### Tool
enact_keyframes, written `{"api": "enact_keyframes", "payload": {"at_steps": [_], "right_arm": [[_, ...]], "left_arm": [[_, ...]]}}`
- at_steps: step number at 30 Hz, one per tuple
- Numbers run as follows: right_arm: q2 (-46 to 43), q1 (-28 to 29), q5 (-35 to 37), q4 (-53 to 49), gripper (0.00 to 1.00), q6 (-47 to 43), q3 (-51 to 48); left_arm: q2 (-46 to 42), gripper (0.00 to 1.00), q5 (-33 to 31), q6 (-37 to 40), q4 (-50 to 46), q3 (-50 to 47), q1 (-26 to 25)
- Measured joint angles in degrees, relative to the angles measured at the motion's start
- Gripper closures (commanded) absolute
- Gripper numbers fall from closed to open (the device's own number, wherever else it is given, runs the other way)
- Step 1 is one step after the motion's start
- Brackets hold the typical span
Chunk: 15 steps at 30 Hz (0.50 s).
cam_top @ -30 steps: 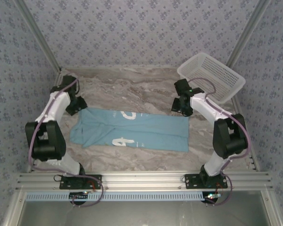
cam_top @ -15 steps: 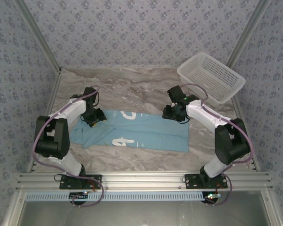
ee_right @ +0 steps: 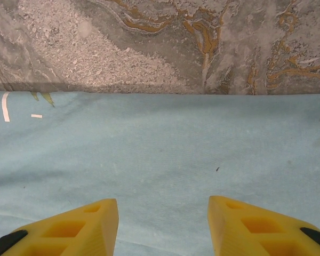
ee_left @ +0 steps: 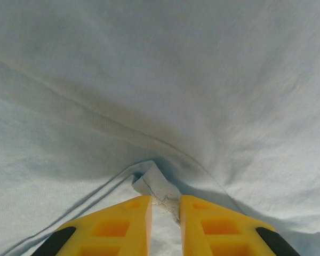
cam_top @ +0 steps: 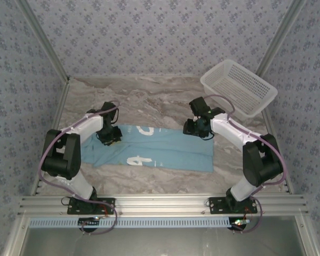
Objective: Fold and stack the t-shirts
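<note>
While the left hand (ee_left: 164, 207) pinches the t-shirt (cam_top: 173, 150), the right hand (ee_right: 162, 205) hangs spread above it.

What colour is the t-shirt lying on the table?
The t-shirt is light blue with white lettering, and it shows best in the top external view.

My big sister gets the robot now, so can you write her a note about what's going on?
Left end effector: closed on a small fold of the light blue t-shirt, in its left part.
Right end effector: open, over the t-shirt near its far right edge, gripping nothing.
T-shirt: lies on the table as a long band and looks folded lengthwise. The white basket is at the far right corner.
Left to do: finish the folds, then stack.
</note>
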Motion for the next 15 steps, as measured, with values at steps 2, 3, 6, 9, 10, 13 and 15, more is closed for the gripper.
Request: {"api": "enact_keyframes", "payload": {"at_steps": [2,3,6,9,10,13,15], "right_arm": [[0.0,0.1,-0.2,0.1,0.5,0.0,-0.1],[0.0,0.1,-0.2,0.2,0.5,0.0,-0.2],[0.0,0.4,-0.2,0.2,0.51,0.0,-0.2],[0.0,0.7,-0.2,0.3,0.51,-0.1,-0.3],[-0.1,0.9,-0.2,0.3,0.51,-0.2,-0.4],[-0.3,1.1,-0.2,0.3,0.51,-0.2,-0.9],[-0.5,1.2,-0.2,0.3,0.51,-0.2,-1.3]], "left_arm": [[-0.5,0.69,-0.6,0.0,-0.4,-0.4,0.0],[-0.9,0.64,-1.1,0.1,-0.6,-0.6,0.0],[-2.2,0.53,-1.9,0.2,-0.8,-0.7,0.4],[-2.4,0.5,-1.9,0.0,-0.3,-0.7,1.8],[-2.3,0.5,-1.8,0.0,-0.1,-0.7,2.1],[-1.4,0.53,-1.5,-0.3,1.1,-0.7,2.9],[-0.4,0.58,-1.0,-0.7,1.8,-0.7,2.8]]}}
